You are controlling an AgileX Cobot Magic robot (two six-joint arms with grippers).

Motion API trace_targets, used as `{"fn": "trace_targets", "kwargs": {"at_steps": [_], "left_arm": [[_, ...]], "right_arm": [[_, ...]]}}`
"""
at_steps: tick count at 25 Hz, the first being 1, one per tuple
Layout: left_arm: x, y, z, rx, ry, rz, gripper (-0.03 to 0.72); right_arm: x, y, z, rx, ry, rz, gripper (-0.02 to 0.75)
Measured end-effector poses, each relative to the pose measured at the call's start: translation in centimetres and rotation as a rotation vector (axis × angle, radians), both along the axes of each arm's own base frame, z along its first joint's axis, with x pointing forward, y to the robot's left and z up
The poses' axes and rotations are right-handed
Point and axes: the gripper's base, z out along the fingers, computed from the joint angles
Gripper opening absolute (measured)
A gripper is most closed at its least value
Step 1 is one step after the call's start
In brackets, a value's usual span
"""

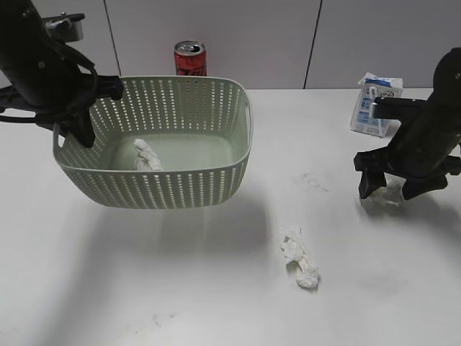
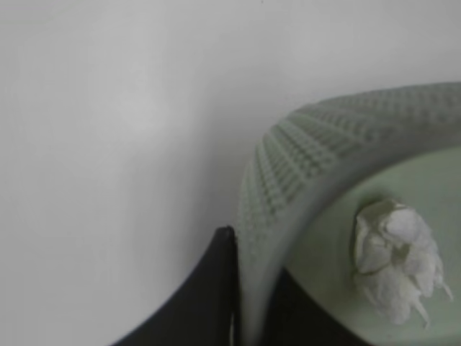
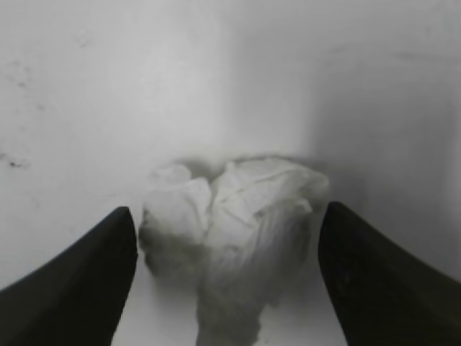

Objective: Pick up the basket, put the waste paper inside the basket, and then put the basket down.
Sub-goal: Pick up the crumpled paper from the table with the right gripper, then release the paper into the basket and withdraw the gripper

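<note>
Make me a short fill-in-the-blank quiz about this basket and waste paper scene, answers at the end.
1. The left gripper grips the wall of the ___.
2. The number of paper wads already inside it is ___.
3. The right gripper is open around a wad of ___.
4. Behind the lifted load stands a red ___.

Missing words: basket; one; paper; can

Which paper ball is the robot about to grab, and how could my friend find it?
Start at the blue-and-white milk carton at the back right of the white table. Just in front of it the right gripper hangs open over a crumpled white paper wad. It is the only wad sitting between black fingers; one lies alone mid-table and another is inside the green basket.
</note>
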Motion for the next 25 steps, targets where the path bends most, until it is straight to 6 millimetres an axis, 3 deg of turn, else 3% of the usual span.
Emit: {"fn": "trace_targets", "kwargs": {"at_steps": [5,7,12,14,16,19,25], "left_arm": [[0.0,0.0,0.0,0.0,0.0,0.0,0.0],[0.0,0.0,0.0,-0.001,0.0,0.0,0.0],[0.0,0.0,0.0,-0.001,0.0,0.0,0.0],[0.0,0.0,0.0,-0.001,0.0,0.0,0.0],[0.0,0.0,0.0,-0.001,0.0,0.0,0.0],[0.0,0.0,0.0,-0.001,0.001,0.0,0.0],[0.1,0.0,-0.2,0.0,0.005,0.001,0.0]], "right_arm": [[0.3,-0.2,-0.8,-0.028,-0.004,0.023,0.529],[0.3,-0.2,-0.8,-0.029,-0.005,0.019,0.43],[0.3,-0.2,-0.7,-0.03,0.006,0.018,0.064],[0.3,0.0,0.1,-0.03,-0.01,0.035,0.026],[0.1,0.7,2.0,-0.024,-0.061,0.083,0.021],[-0.6,3.7,6.8,0.021,-0.204,0.23,0.02],[-4.6,13.1,17.3,0.237,-0.538,0.502,0.02]]}}
